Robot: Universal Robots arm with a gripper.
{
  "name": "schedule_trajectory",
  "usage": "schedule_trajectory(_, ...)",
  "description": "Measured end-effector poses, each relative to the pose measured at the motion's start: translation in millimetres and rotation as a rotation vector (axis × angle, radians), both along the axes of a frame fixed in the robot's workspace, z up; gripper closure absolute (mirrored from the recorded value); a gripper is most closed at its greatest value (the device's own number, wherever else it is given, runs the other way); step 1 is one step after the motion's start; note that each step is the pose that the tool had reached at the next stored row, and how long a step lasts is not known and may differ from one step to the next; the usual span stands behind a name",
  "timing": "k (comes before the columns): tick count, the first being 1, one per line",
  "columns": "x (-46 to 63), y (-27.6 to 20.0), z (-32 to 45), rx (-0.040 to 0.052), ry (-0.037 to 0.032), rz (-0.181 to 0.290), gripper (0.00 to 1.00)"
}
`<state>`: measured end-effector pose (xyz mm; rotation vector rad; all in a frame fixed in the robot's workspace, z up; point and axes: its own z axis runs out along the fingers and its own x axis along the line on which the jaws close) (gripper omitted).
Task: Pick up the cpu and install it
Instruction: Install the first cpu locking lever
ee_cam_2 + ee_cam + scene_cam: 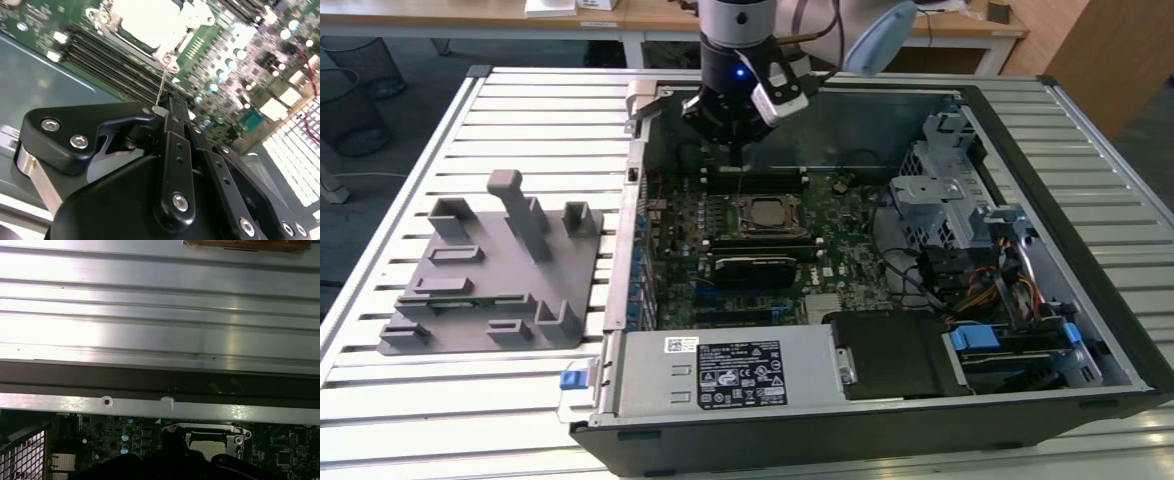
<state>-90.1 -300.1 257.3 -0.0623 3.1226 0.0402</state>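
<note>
The cpu (767,213) lies flat inside the silver socket frame (767,232) on the motherboard, its pale silver top facing up. It also appears in both wrist views, cpu (150,20) and cpu (209,443). My gripper (739,152) hangs just behind the socket, over the memory slots. Its black fingers (176,145) meet at the tips with no gap. The thin metal socket lever (162,82) runs from the frame to the fingertips, and its pale end sits right beside them. I cannot tell whether the tips pinch the lever or only touch it.
The open computer case (1067,200) lies on a slatted metal table (507,110), with a drive cage and cables at the exterior view's right. A grey plastic tray (494,270) with upright posts stands at the exterior view's left. Case walls surround the motherboard.
</note>
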Motion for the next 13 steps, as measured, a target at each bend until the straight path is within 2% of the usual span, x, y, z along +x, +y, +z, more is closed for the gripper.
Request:
schedule_trajectory(4, 11.8, 0.0, -1.0, 0.0000, 0.0007, 0.000, 0.89)
schedule_trajectory(13, 12.8, 0.0, -1.5, 0.0000, 0.0008, 0.000, 0.89)
